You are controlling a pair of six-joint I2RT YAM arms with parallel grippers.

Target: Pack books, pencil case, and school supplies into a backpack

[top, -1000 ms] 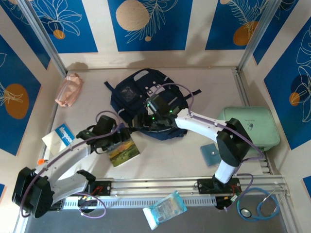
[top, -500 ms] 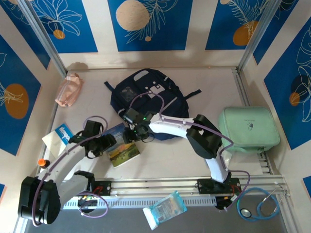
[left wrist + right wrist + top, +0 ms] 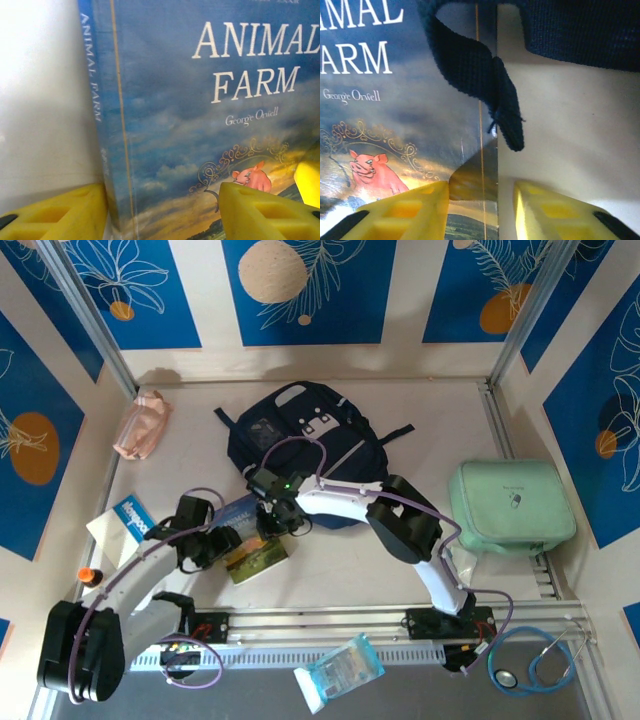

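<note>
Top external view: the blue "Animal Farm" book [image 3: 255,552] lies flat on the table [image 3: 340,570], and the backpack [image 3: 300,425] lies just beyond it. The left gripper [image 3: 214,544] sits over the book's spine side and the right gripper [image 3: 277,523] over its opposite edge, so much of the cover is hidden beneath them.

From the left wrist, the yellow fingers [image 3: 260,210] are spread, one on the bare table beside the spine and the other above the cover. Their lower parts are cut off by the frame, and contact with the book cannot be told.

From the right wrist, the fingers [image 3: 395,212] stand apart astride the book's edge, not closed on it. Something like a lifted corner shows in the gap, too blurred to be sure. A dark strap [image 3: 470,65] droops across the cover.

The pink pencil case [image 3: 140,425] lies well beyond and left of the book. A white book [image 3: 125,520] is just left of it, partly under the left arm. An orange-capped tube [image 3: 88,574] lies further left and nearer.
</note>
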